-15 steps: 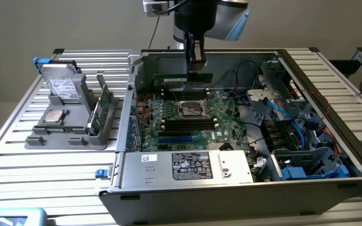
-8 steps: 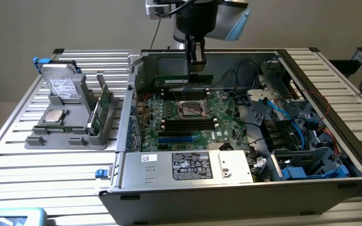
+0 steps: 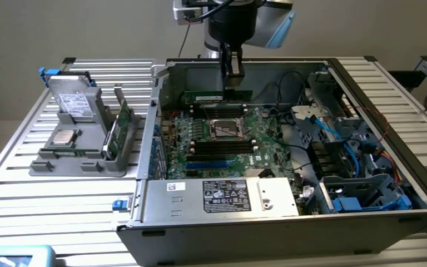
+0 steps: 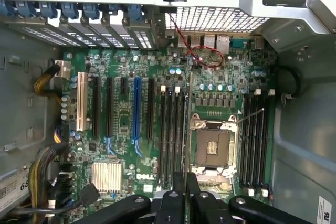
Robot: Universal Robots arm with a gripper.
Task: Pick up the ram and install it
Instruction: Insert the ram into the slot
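Over the open computer case [image 3: 391, 111], my gripper [image 3: 233, 83] hangs fingers down, shut on the ram [image 3: 215, 96]. The ram is a narrow green stick with a pale label, held level just above the far row of black slots [image 3: 212, 109] behind the CPU socket [image 3: 227, 128]. In the wrist view the dark fingers [image 4: 178, 203] pinch the stick edge-on, over the motherboard [image 4: 126, 129]. Empty black memory slots lie on both sides of the socket [image 4: 212, 148]: one bank [image 4: 173, 129] and another [image 4: 257, 135].
A grey tray [image 3: 73, 164] at the exterior view's left holds a drive, a processor and upright green cards [image 3: 120, 130]. Inside the case are the labelled power supply [image 3: 224, 194], blue and black cables [image 3: 324, 130] and a drive cage [image 3: 362, 192]. Expansion slots [image 4: 115, 108] run beside the memory banks.
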